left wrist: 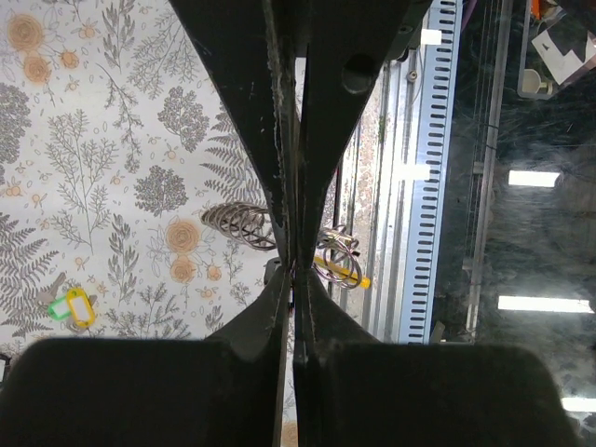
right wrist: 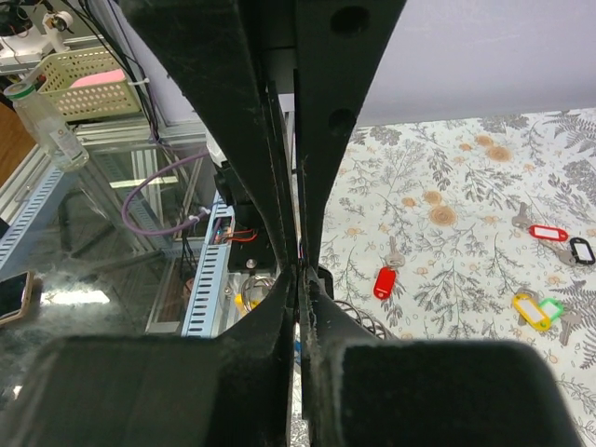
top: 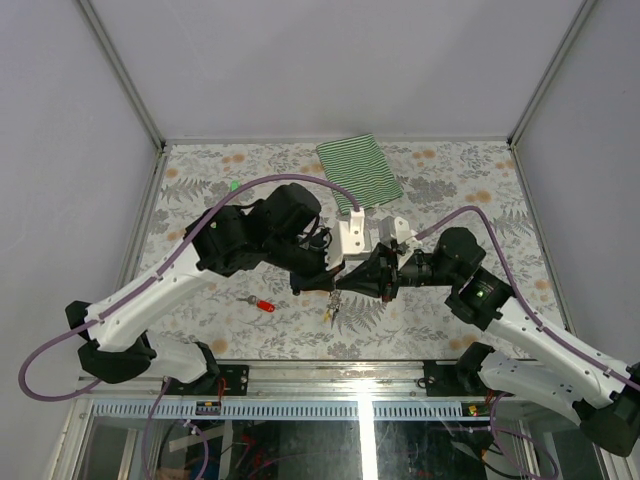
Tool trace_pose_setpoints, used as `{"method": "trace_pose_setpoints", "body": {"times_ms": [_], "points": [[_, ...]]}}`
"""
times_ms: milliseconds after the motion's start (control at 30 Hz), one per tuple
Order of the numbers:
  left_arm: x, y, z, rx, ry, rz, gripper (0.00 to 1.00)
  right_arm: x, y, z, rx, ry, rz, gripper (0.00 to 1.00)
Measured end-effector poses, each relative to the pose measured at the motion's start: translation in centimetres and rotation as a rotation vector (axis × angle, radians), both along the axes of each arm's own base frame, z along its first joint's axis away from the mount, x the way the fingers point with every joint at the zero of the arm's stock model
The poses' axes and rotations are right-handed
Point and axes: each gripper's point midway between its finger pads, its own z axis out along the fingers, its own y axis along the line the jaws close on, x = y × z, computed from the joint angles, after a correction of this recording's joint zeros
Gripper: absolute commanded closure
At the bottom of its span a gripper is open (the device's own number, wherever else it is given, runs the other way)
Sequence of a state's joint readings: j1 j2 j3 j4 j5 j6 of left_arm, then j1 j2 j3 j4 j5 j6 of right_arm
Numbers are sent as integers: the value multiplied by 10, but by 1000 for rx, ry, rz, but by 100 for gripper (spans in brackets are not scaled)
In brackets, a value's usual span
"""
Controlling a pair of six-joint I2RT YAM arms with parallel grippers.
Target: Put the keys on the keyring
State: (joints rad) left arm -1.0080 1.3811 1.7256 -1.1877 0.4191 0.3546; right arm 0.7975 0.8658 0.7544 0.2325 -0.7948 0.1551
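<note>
My left gripper [top: 326,280] and right gripper [top: 350,278] meet tip to tip above the table's front middle. Both are shut on the keyring [left wrist: 339,250], a silvery wire loop whose coils stick out on both sides of the fingers. The keyring also shows in the right wrist view [right wrist: 253,283]. A key with a yellow tag [left wrist: 341,271] [top: 330,310] hangs on it below the grippers. A red-tagged key [top: 262,304] lies on the table to the left [right wrist: 385,280]. More keys with red [right wrist: 548,233], black [right wrist: 583,250], yellow [right wrist: 528,312] and green [right wrist: 552,306] tags lie farther off.
A green-striped folded cloth [top: 360,172] lies at the back of the flowered table. A green tag [top: 234,185] lies at the back left. The white camera mounts on my wrists are just behind the grippers. The metal front rail [top: 350,405] runs below them.
</note>
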Motion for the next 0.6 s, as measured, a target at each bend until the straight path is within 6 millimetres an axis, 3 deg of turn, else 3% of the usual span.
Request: {"method": "trace_pose_setpoints", "body": {"times_ms": [300, 600], "points": [[-8, 7, 28, -210, -97, 16, 74, -3, -5, 18, 51, -31, -18, 100], [-20, 14, 59, -584, -191, 61, 70, -12, -10, 55, 172, -56, -2, 100]]}}
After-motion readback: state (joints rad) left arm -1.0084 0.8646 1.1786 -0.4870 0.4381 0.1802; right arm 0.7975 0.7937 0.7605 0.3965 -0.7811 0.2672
